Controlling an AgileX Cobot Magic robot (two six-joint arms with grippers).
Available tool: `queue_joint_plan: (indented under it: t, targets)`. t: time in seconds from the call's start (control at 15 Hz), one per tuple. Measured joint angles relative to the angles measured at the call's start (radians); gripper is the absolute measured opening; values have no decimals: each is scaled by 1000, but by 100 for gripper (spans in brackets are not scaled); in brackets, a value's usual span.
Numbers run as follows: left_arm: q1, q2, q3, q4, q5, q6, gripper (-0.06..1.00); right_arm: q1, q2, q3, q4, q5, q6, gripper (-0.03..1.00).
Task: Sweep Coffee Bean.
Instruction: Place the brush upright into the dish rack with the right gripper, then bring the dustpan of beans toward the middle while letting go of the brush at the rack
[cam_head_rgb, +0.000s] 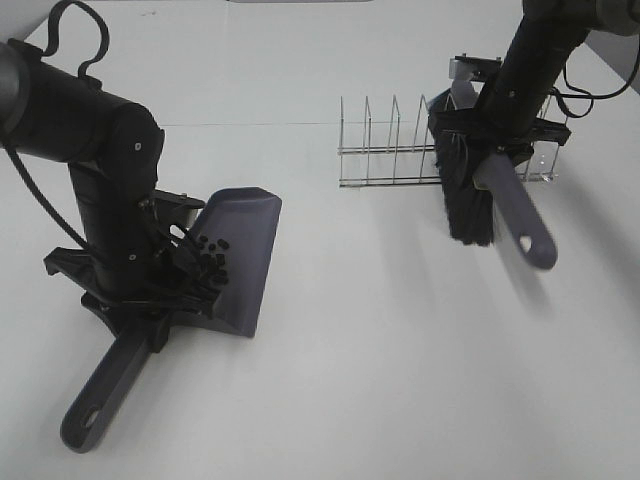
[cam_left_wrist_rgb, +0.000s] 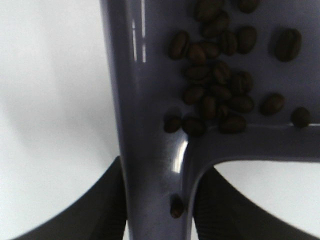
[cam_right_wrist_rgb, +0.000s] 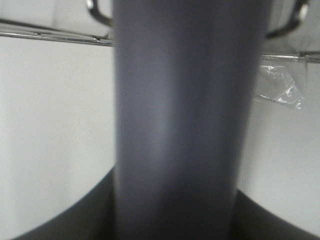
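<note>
My left gripper (cam_head_rgb: 150, 318) is shut on the handle of a grey dustpan (cam_head_rgb: 248, 240), which rests tilted on the white table. Many coffee beans (cam_head_rgb: 207, 262) lie heaped in the pan near its handle end. In the left wrist view the beans (cam_left_wrist_rgb: 216, 85) sit clustered on the pan (cam_left_wrist_rgb: 145, 100), one bean lies lower on the handle, and my gripper (cam_left_wrist_rgb: 157, 212) clamps the handle. My right gripper (cam_head_rgb: 497, 140) is shut on the grey handle of a brush (cam_head_rgb: 520, 215), held in the air with its black bristles (cam_head_rgb: 465, 195) hanging down. The handle (cam_right_wrist_rgb: 175, 125) fills the right wrist view.
A wire rack (cam_head_rgb: 390, 150) stands on the table behind the brush, and also shows in the right wrist view (cam_right_wrist_rgb: 50, 35). A bit of clear plastic (cam_right_wrist_rgb: 280, 89) lies by it. The dustpan's handle end (cam_head_rgb: 90, 410) points toward the front left edge.
</note>
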Motion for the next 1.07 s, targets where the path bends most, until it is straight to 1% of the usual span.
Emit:
queue_joint_plan:
  t: [0.07, 0.13, 0.27, 0.4, 0.53, 0.87, 0.93, 1.07]
  targets:
    - [0, 0, 0, -1, 1, 0, 34, 0, 0, -1, 13, 0, 0, 45]
    - [0, 0, 0, -2, 2, 0, 34, 0, 0, -2, 35, -2, 0, 52]
    - [0, 0, 0, -2, 2, 0, 34, 0, -7, -2, 45, -2, 9, 56]
    - [0, 0, 0, -3, 3, 0, 34, 0, -26, -2, 24, -2, 28, 63]
    - [0, 0, 0, -4, 3, 0, 34, 0, -49, -2, -11, -5, 43, 65]
    - [0, 0, 0, -7, 5, 0, 34, 0, -126, 2, -28, -10, 51, 65]
    - [0, 0, 0, -9, 5, 0, 34, 0, -165, 12, -27, -12, 51, 65]
    - [0, 1, -9, -17, 11, -15, 34, 0, -270, 86, -27, -14, 51, 65]
